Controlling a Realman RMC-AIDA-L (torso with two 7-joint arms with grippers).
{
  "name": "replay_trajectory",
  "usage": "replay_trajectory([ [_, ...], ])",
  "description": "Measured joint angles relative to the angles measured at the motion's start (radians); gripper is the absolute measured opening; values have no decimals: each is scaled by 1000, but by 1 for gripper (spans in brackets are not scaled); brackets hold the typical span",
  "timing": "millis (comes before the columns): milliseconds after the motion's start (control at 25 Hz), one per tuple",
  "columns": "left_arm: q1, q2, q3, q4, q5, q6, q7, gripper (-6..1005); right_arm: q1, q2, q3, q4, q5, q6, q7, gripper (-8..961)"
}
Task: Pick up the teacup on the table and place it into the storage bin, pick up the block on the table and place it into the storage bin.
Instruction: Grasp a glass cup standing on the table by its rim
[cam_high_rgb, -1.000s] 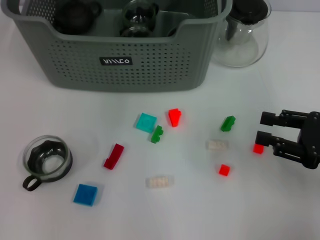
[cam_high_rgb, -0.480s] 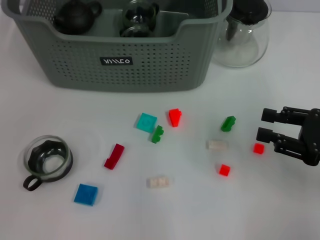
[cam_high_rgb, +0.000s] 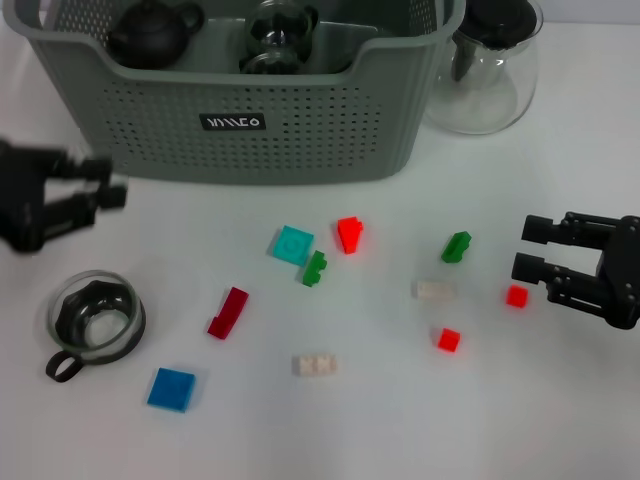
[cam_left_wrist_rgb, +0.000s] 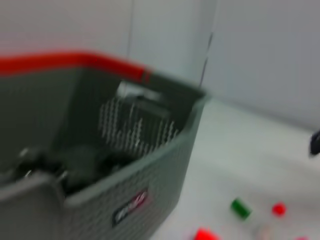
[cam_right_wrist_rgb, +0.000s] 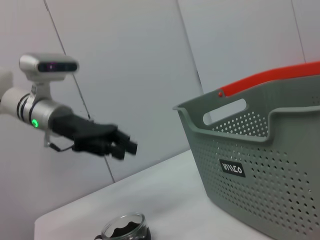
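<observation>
One large grey-green storage bin (cam_high_rgb: 240, 100) stands at the far side of the white worktop (cam_high_rgb: 400, 420), its small black label (cam_high_rgb: 231, 122) carrying white lettering too stylised to read; a dark teapot (cam_high_rgb: 152, 32) and a glass vessel (cam_high_rgb: 280, 35) sit inside. A clear glass teapot (cam_high_rgb: 487, 70), partly cut off, stands just beside the bin. The left gripper (cam_high_rgb: 100, 195) hovers above the teacup, blurred, jaws spread. The right gripper (cam_high_rgb: 528, 252) hangs near a small red block (cam_high_rgb: 516, 296), jaws spread and empty. The teacup (cam_high_rgb: 93, 322) sits upright near the worktop's left edge, its handle pointing toward the robot. Small blocks lie scattered mid-worktop.
</observation>
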Motion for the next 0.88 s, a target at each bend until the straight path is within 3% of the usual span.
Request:
replay_trajectory([
  [320, 15, -9, 2, 47, 237, -81, 9, 321, 3, 2, -5, 15, 0, 6, -3, 534],
  [880, -9, -10, 21, -72, 352, -181, -3, 321, 2, -4, -4, 28, 0, 8, -1, 535],
])
